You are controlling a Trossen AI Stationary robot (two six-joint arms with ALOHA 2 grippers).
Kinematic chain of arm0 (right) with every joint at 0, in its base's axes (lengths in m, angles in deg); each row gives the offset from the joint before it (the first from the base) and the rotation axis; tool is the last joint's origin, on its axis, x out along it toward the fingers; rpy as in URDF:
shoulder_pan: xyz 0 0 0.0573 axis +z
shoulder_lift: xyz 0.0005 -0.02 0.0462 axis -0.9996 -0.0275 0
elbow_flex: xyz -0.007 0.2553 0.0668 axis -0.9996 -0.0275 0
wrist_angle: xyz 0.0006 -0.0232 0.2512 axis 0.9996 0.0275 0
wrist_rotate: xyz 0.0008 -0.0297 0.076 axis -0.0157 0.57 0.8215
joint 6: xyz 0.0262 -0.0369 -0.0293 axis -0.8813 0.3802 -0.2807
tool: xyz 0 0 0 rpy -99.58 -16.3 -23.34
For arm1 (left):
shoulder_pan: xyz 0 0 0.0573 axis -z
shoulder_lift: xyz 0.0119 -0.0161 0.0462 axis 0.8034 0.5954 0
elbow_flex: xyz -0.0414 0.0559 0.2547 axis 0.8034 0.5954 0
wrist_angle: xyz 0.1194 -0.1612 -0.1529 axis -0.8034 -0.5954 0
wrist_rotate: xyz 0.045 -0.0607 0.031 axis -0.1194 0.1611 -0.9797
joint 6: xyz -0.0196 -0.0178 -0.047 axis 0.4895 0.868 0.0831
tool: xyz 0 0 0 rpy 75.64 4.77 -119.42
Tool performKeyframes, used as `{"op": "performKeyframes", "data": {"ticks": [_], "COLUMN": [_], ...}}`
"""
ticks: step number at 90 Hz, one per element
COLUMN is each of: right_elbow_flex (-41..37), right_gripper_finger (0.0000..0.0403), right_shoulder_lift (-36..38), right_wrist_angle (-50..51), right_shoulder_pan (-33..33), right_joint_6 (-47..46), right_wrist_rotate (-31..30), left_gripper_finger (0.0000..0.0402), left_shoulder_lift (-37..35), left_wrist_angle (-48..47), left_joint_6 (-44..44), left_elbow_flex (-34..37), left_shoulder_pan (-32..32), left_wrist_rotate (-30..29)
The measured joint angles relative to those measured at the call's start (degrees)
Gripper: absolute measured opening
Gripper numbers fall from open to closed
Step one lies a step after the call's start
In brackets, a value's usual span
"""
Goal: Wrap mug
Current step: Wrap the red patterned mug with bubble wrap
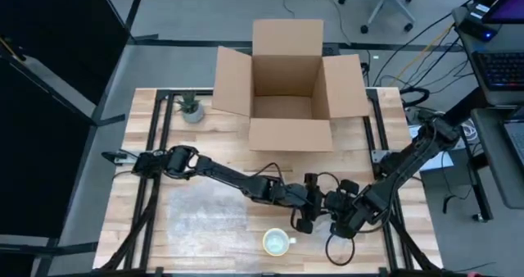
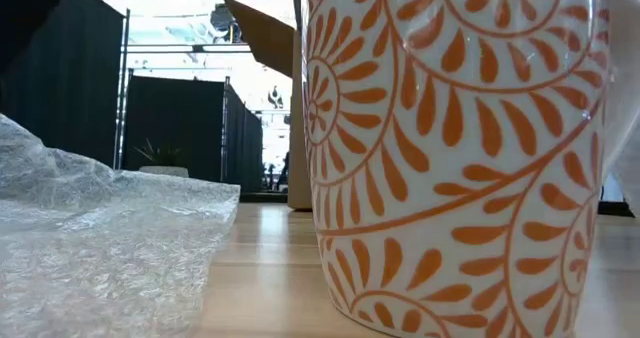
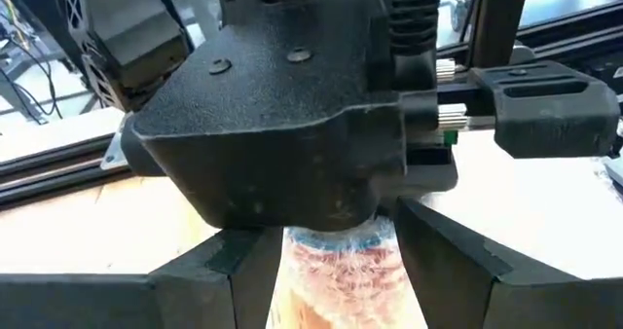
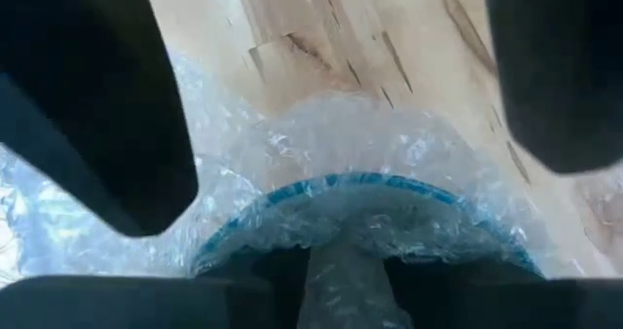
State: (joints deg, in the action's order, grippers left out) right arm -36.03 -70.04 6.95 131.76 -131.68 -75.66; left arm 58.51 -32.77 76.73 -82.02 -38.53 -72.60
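Box (image 1: 286, 84) stands open at the back of the table (image 1: 393, 244). Both arms meet in front of the box, a bit to its right. Left gripper (image 1: 309, 215) and right gripper (image 1: 340, 220) sit nose to nose, just apart from each other.

Left wrist view: a bubble-wrapped item (image 3: 341, 271), reddish under the wrap, sits between the left fingers (image 3: 214, 280), which close in on both its sides, grasping it. The right gripper's body fills the view right behind it.

Right wrist view: wrapped item (image 4: 370, 212) with a blue rim showing through, lying by the palm. Right fingers (image 4: 97, 105) are spread wide with the item between them.

Mug (image 1: 278, 242), white with orange swirls, stands upright and unwrapped, well in front of the box at the table's near edge, just beside the grippers; neither touches it. It fills the low view (image 2: 460, 158).

Loose bubble wrap (image 1: 205, 215) lies flat in front of the box and to its left, beside the mug. Plant (image 1: 191, 107) is left of the box.
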Motion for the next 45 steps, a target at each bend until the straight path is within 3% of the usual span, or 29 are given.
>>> {"op": "performKeyframes", "data": {"ticks": [27, 45], "right_elbow_flex": [-0.17, -0.15], "right_gripper_finger": [0.0076, 0.0073], "right_shoulder_lift": [-0.10, -0.09], "right_wrist_angle": [-1.11, -1.64], "right_shoulder_pan": [0.00, -0.17], "right_joint_6": [7.53, 6.83], "right_wrist_rotate": [0.09, 0.31], "left_gripper_finger": [0.0187, 0.0187], "left_shoulder_lift": [0.00, 0.00], "left_wrist_angle": [-0.31, -0.31], "left_joint_6": [0.02, 0.02], "left_elbow_flex": [-0.07, -0.09], "left_shoulder_pan": [-0.01, 0.12], "left_wrist_rotate": [0.29, 0.29]}}
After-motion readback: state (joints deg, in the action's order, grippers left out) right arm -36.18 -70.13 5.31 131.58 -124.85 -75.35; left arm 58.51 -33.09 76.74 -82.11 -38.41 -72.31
